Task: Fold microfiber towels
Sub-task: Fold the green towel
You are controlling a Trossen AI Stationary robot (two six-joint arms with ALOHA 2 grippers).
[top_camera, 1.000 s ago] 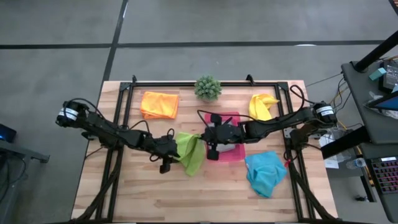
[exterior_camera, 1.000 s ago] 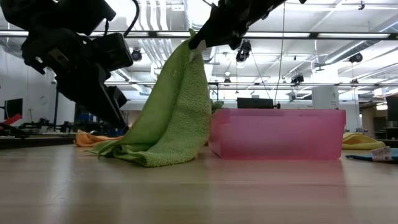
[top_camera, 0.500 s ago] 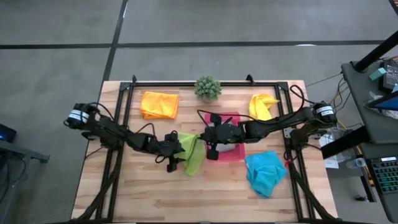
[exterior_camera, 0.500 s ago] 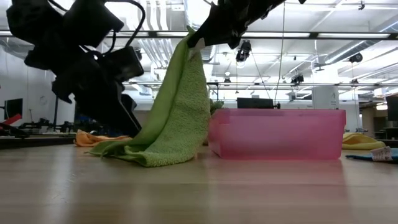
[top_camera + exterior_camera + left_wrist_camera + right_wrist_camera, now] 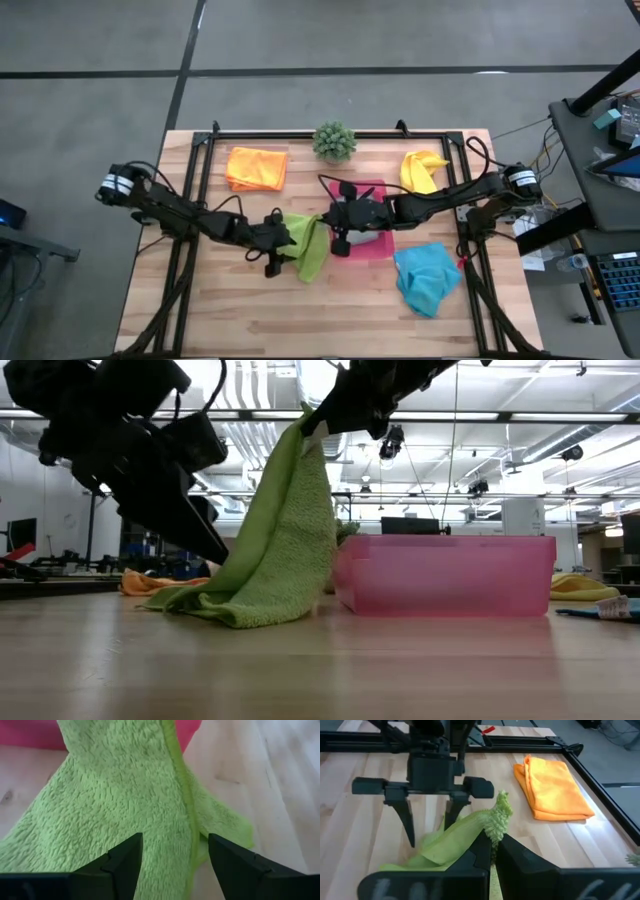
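A lime green towel point(image 5: 310, 250) hangs from my right gripper point(image 5: 325, 222), which is shut on its top, just left of the pink tray point(image 5: 375, 247). The towel's lower part point(image 5: 235, 610) rests crumpled on the table. My left gripper point(image 5: 287, 245) is open and stands low at the towel's left flank, with the hanging cloth point(image 5: 125, 795) straight ahead of its fingers. An orange towel point(image 5: 257, 168) lies folded at the far left, a yellow one point(image 5: 422, 172) at the far right, and a turquoise one point(image 5: 427, 278) at the near right. My right gripper pinches a bunched top corner of the lime green towel point(image 5: 499, 815) between its two fingers. It comes from the table's right side, slanting slightly down. The towel hangs slack below, its lower end on the table. My left gripper's fingers point(image 5: 454, 815) stand close against the hanging cloth; whether they touch it I cannot tell.
A small potted plant point(image 5: 334, 141) stands at the far middle. A black metal frame point(image 5: 200, 200) runs along the table's left, far and right sides. Bare wood lies along the near edge.
My left gripper has gone a little toward the table's right edge, closer to the lime green towel. The towel's hanging part has drawn in narrower, while its top stays where it was in my right gripper.
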